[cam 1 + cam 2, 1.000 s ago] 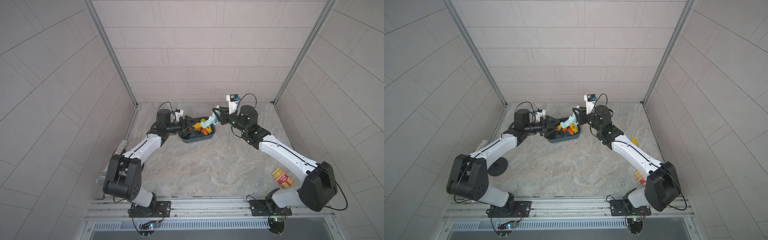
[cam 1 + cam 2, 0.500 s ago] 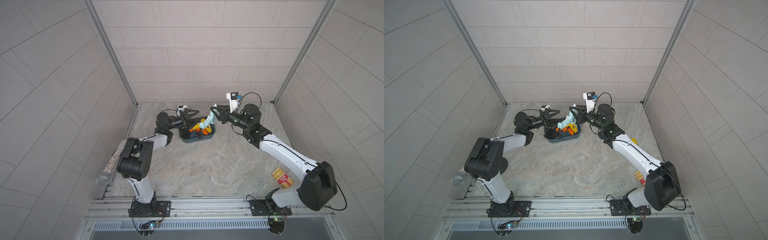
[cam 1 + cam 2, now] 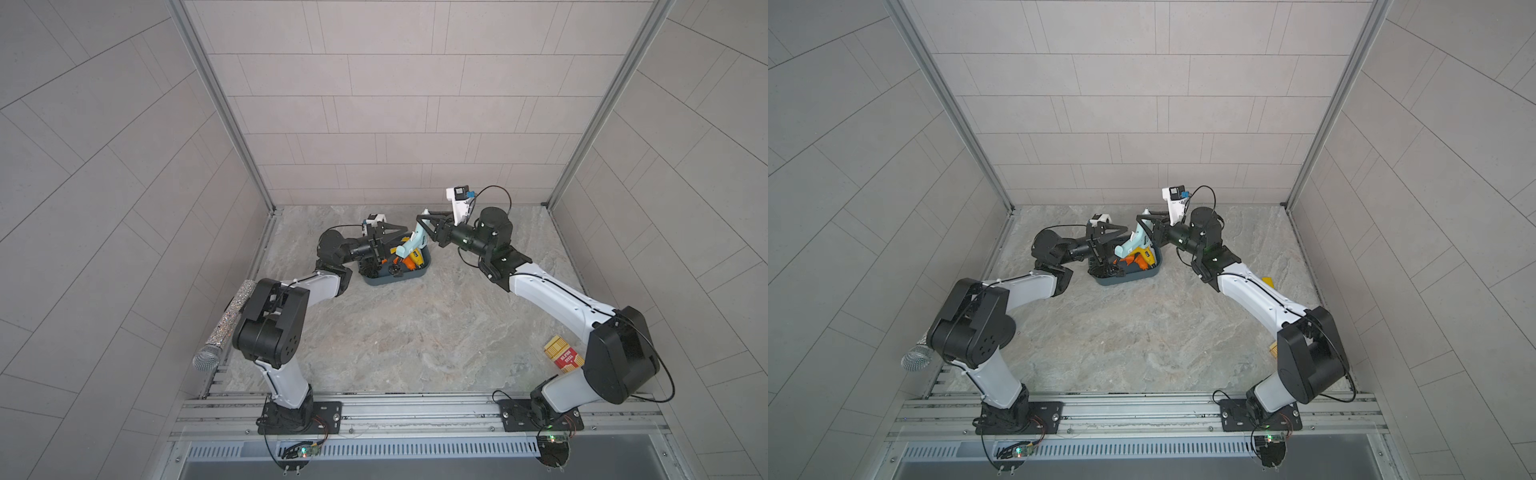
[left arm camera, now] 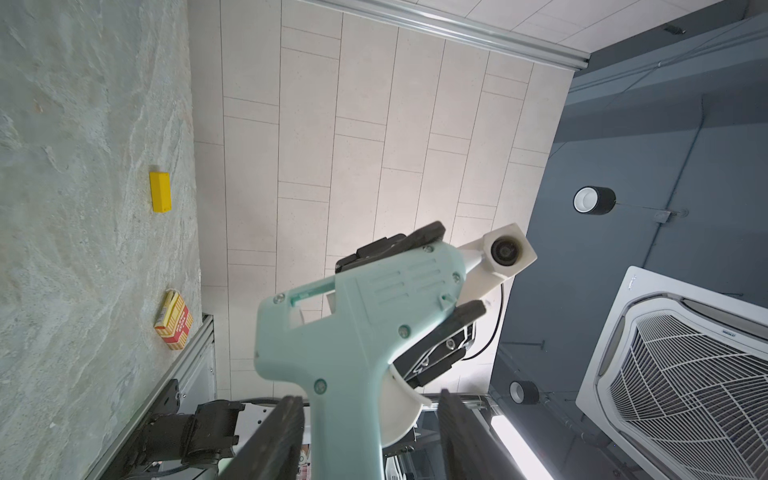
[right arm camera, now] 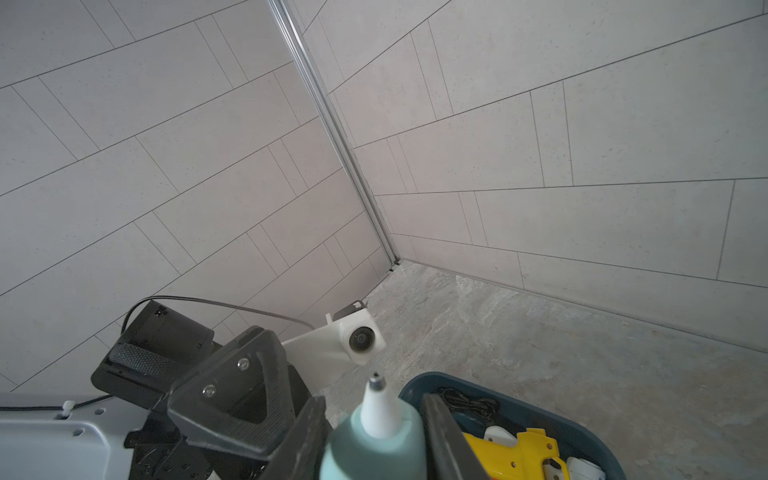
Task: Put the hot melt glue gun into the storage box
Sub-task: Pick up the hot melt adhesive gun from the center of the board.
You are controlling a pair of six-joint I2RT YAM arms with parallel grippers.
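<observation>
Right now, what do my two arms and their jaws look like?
The left arm and right arm have white link shells, black joint housings and thin black cables. The left gripper and right gripper are black, with triangular jaws and a white wrist-camera mount.

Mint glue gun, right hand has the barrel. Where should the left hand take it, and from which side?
Probably the handle, below the trigger. The right hand clamps the barrel of the mint glue gun, so the handle is the free part, and it points toward the left hand. Come in from the butt end, across its front and back edges; the open fingers straddle it.
</observation>
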